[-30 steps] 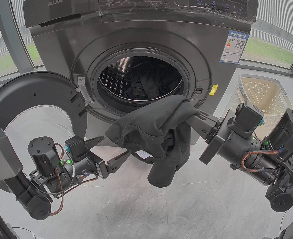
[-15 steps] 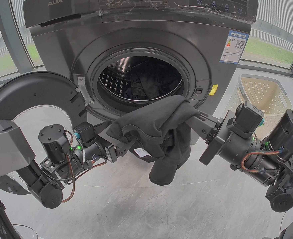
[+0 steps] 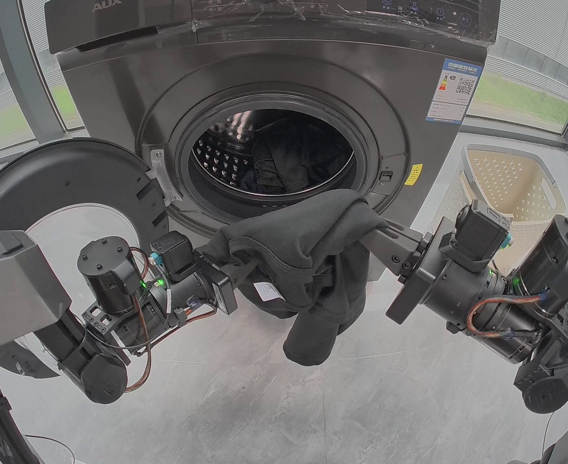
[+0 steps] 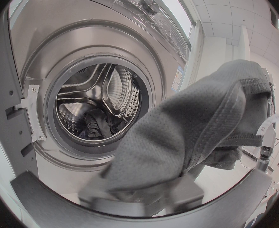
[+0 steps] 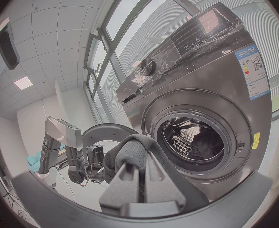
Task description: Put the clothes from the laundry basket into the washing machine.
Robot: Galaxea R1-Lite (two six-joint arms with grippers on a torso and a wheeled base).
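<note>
Garment (image 3: 303,252) | right fingers (image 3: 392,238) pinch it, forearm level | left arm (image 3: 136,291) at hem

Grey marbled floor (image 3: 335,407), windows (image 3: 541,33) w/ grass (image 3: 522,101) outside, tiled ceiling (image 5: 51,22) w/ lit panel (image 5: 23,83).

**Pale tiled floor with the washer and basket standing on it**

The floor (image 3: 335,407) is pale grey stone-look tile with faint veining, and thin joints cross it. The washing machine (image 3: 419,91) stands directly on it at the far side, its round door swung open to the left over the floor. The laundry basket (image 3: 516,182), cream plastic with perforated walls, stands on the floor just beside the machine's right side, near the window wall.
</note>
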